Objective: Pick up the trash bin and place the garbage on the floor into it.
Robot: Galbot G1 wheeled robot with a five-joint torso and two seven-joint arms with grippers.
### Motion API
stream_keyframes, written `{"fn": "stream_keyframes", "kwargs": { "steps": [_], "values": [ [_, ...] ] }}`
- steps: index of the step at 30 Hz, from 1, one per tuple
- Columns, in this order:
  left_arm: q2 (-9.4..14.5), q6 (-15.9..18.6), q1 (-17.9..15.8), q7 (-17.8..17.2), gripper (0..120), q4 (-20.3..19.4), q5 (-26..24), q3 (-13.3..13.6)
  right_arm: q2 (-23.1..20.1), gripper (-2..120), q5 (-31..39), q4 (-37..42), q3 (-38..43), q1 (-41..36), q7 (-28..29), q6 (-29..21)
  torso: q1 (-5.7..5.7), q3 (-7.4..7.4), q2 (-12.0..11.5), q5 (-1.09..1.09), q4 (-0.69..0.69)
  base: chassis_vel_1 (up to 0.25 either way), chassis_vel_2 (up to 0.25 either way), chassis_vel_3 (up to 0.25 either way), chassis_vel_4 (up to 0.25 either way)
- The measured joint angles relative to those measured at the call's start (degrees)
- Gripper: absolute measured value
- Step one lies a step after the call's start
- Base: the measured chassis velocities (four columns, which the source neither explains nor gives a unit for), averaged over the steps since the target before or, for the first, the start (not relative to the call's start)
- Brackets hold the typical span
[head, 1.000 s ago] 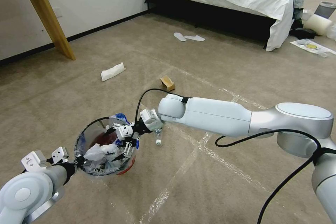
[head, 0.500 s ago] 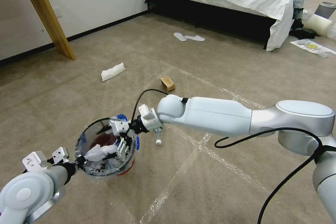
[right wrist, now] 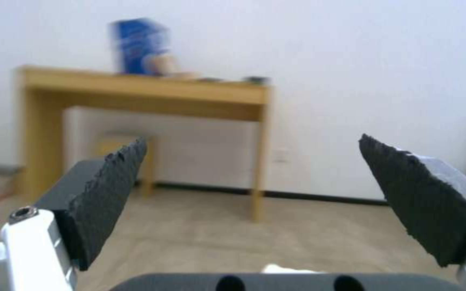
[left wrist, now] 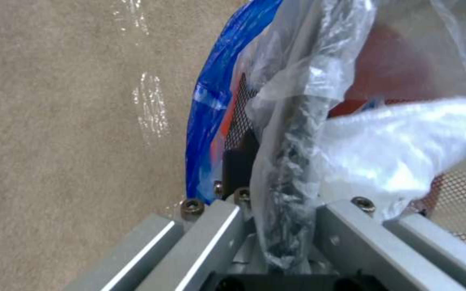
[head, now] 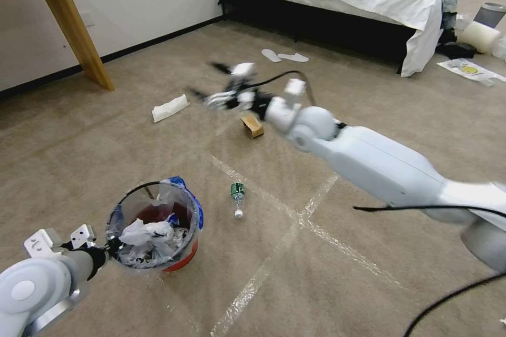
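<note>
Red-orange and lined with clear plastic, the trash bin (head: 154, 231) was held at its rim by the left gripper (head: 108, 245), whose fingers were clamped on rim and liner, with crumpled white tissue (head: 139, 231) inside. The right gripper (head: 211, 83) hung in the air well beyond the bin, jaws spread wide and empty. Below and just behind it lay a brown carton (head: 252, 125); a small bottle (head: 237, 197) lay on the carpet (head: 342, 295) between it and the bin.

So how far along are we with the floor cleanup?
Done: the trash bin is picked up, left gripper clamped on its rim, with white tissues inside. In hand: nothing; the right gripper is open and empty, above the carpet near the brown carton. Left on the floor: carton, green-labelled bottle, white tissue.
</note>
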Motion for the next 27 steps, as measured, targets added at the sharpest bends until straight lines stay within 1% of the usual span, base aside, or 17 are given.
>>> {"fn": "stream_keyframes", "kwargs": {
  "steps": [1,2,5,6,7,8,9,11,12,13,14,15,16,17,18,19,27],
  "values": [
    [0.2,0.0,0.0,-0.2,0,-0.1,-0.4,-0.3,-0.9,100,0.1,1.0,2.8,-2.1,2.3,-0.6,0.0,0.0,0.0,0.0,0.03,0.0,0.0,0.0,0.0],
    [0.2,0.0,0.0,-0.2,0,-0.1,-0.4,-0.3,-0.9,100,0.1,1.0,2.8,-2.1,2.3,-0.6,0.0,0.0,0.0,0.0,0.03,0.0,0.0,0.0,0.0],
    [0.3,0.0,0.0,-0.4,0,-0.1,-1.0,-0.8,-2.4,100,-1.2,2.9,10.1,-8.2,5.7,-1.5,0.0,0.0,0.0,-0.01,0.02,0.0,0.0,0.0,0.0],
    [0.3,0.0,0.0,-0.4,0,-0.1,-1.0,-0.8,-2.4,100,-1.2,2.9,10.1,-8.2,5.7,-1.5,0.0,0.0,0.0,-0.01,0.02,0.0,0.0,0.0,0.0],
    [0.3,0.0,0.1,-0.4,0,-0.1,-1.1,-0.9,-2.4,100,-1.4,3.9,12.3,-10.5,6.8,-2.1,0.0,0.0,0.0,-0.02,0.01,0.0,0.0,0.0,0.0],
    [0.2,0.0,0.6,-0.4,0,-0.3,-1.2,-1.5,-2.0,100,-2.3,4.8,15.0,-14.5,7.7,-2.4,0.0,-0.01,0.0,-0.04,0.0,0.0,0.0,0.0,0.0],
    [0.2,0.0,0.6,-0.4,0,-0.3,-1.2,-1.5,-2.0,100,-2.3,4.8,15.0,-14.5,7.7,-2.4,0.0,-0.01,0.0,-0.04,0.0,0.0,0.0,0.0,0.0],
    [-0.1,0.0,1.2,-0.5,0,-0.7,-1.1,-2.0,-1.0,100,-4.2,5.0,17.6,-19.7,7.8,-2.0,0.0,0.0,0.0,0.02,0.03,0.0,0.0,0.0,0.0],
    [-0.1,0.0,1.2,-0.5,0,-0.7,-1.1,-2.0,-1.0,100,-4.2,5.0,17.6,-19.7,7.8,-2.0,0.0,0.0,0.0,0.02,0.03,0.0,0.0,0.0,0.0],
    [-0.3,0.1,1.4,-0.5,0,-1.0,-1.1,-2.1,-0.4,100,-5.9,5.0,19.3,-22.9,7.8,-1.2,0.0,0.0,0.0,-0.02,0.06,0.0,0.0,0.0,0.0],
    [-0.5,0.1,1.6,-0.5,0,-1.2,-1.0,-2.1,0.2,100,-7.7,4.8,20.8,-25.3,8.2,-0.4,0.0,-0.01,0.0,-0.04,0.04,0.0,0.0,0.0,0.0],
    [-0.5,0.1,1.6,-0.5,0,-1.2,-1.0,-2.1,0.2,100,-7.7,4.8,20.8,-25.3,8.2,-0.4,0.0,-0.01,0.0,-0.04,0.04,0.0,0.0,0.0,0.0],
    [-0.7,0.1,1.8,-0.5,0,-1.5,-0.8,-2.1,0.5,100,-9.3,4.7,22.3,-27.5,8.9,0.1,0.0,0.0,0.0,-0.01,0.03,0.0,0.0,0.0,0.0],
    [-0.9,0.1,1.9,-0.4,0,-1.7,-0.6,-2.1,0.7,100,-10.2,4.7,23.3,-29.0,9.7,0.3,0.0,0.0,0.0,-0.01,0.01,0.0,0.0,0.0,0.0],
    [-0.9,0.1,1.9,-0.4,0,-1.7,-0.6,-2.1,0.7,100,-10.2,4.7,23.3,-29.0,9.7,0.3,0.0,0.0,0.0,-0.01,0.01,0.0,0.0,0.0,0.0],
    [-1.2,0.1,2.1,-0.3,0,-1.9,-0.3,-2.0,1.1,100,-11.6,4.7,24.9,-31.4,10.8,0.7,0.0,0.0,0.0,-0.03,0.01,0.0,0.0,0.0,0.0],
    [-1.7,-0.1,2.2,-0.4,0,-2.7,0.2,-1.8,2.4,100,-13.4,5.4,28.5,-36.3,12.1,1.1,0.0,0.0,0.0,-0.03,0.03,0.0,0.0,0.0,0.0]
  ]
}}
